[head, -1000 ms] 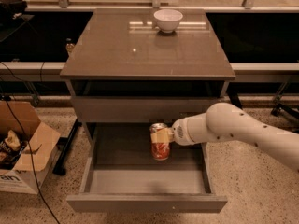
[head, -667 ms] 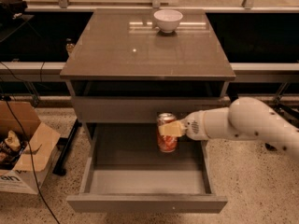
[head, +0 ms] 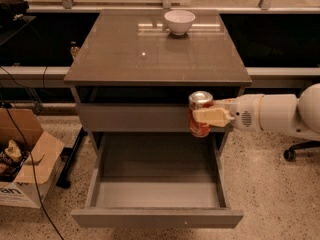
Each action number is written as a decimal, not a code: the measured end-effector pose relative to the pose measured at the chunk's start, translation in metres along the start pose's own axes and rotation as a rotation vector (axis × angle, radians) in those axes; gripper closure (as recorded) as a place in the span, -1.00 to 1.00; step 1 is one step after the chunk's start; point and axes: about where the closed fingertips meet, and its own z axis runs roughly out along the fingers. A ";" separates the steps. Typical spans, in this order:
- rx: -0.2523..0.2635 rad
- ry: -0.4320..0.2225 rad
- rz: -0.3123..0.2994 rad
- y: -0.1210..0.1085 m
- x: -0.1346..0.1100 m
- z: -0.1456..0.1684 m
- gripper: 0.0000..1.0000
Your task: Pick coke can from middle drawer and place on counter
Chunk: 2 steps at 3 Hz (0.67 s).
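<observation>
My gripper (head: 204, 116) reaches in from the right and is shut on the coke can (head: 199, 128), a small red can with a silver top. It holds the can upright in the air, above the right side of the open middle drawer (head: 156, 184), in front of the closed upper drawer front and just below the counter's front edge. The drawer's grey floor holds nothing. The counter (head: 150, 54) is the glossy grey-brown top of the cabinet.
A white bowl (head: 179, 21) stands at the back of the counter. An open cardboard box (head: 22, 164) with cables sits on the speckled floor to the left. A chair base (head: 300, 151) stands at the right. Dark shelving runs behind the cabinet.
My gripper has lifted the coke can up out of the drawer and moved it to the right, from near the drawer floor to the height of the upper drawer front.
</observation>
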 end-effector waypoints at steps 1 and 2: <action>0.004 -0.012 -0.031 -0.001 -0.007 -0.006 1.00; 0.004 -0.012 -0.031 -0.001 -0.007 -0.006 1.00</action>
